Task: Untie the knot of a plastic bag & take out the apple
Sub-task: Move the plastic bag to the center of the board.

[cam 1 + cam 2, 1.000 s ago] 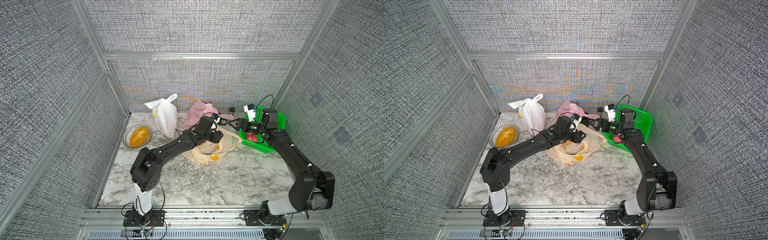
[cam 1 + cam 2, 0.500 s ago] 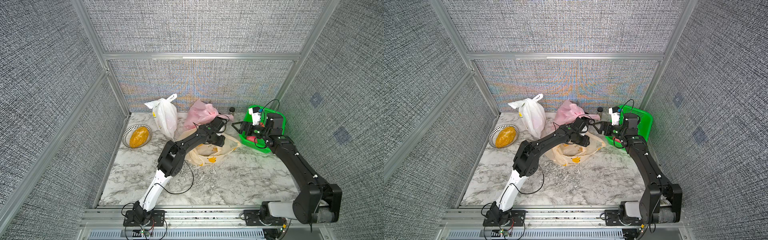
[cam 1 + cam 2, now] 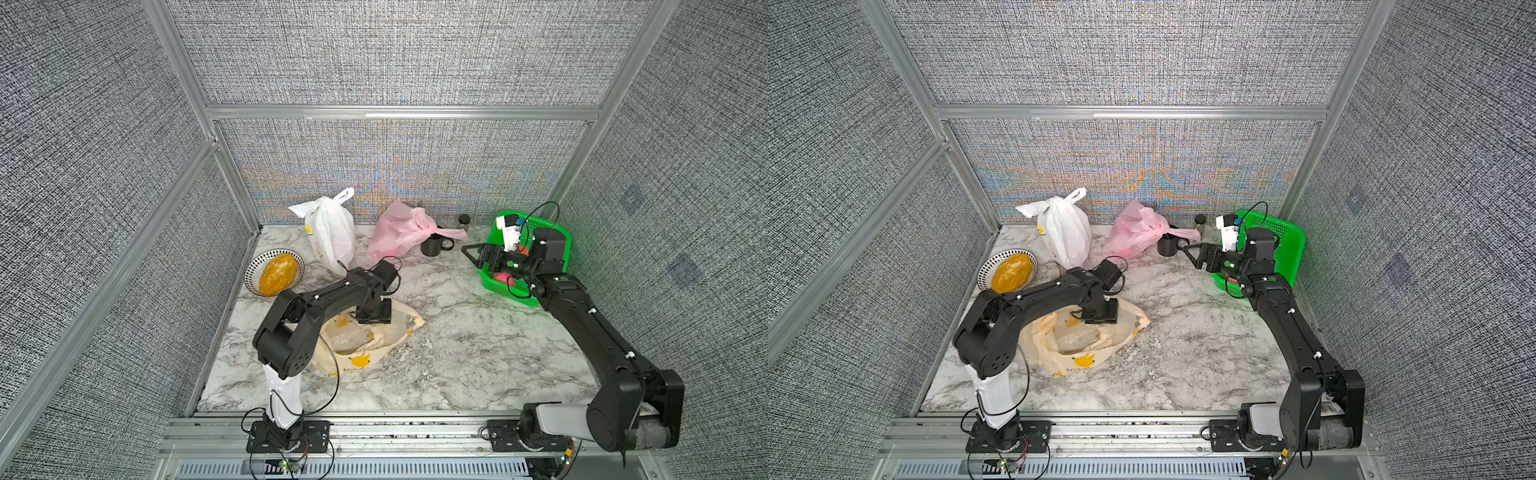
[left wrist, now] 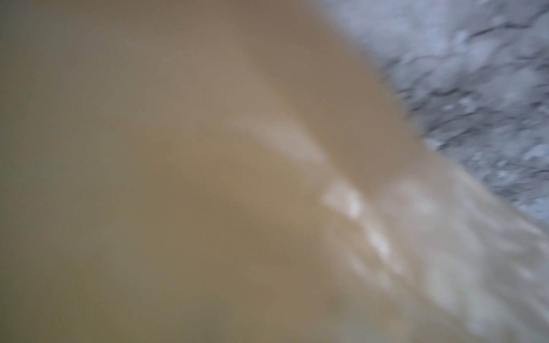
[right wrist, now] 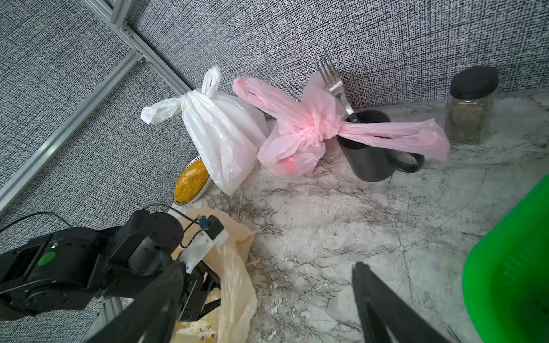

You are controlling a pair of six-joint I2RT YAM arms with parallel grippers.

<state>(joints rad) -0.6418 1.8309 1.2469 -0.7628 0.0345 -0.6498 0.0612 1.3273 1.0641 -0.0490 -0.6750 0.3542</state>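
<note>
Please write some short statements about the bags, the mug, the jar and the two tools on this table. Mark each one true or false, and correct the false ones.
1. The pink bag is tied in a knot. True.
2. A fork stands in the black mug. True.
3. The right tool is shut on the fork. False: it is open and empty, near the green basket.
4. The glass jar has a green lid. False: the lid is black.
5. The left tool points down onto the beige bag, which lies on the table. True.
</note>
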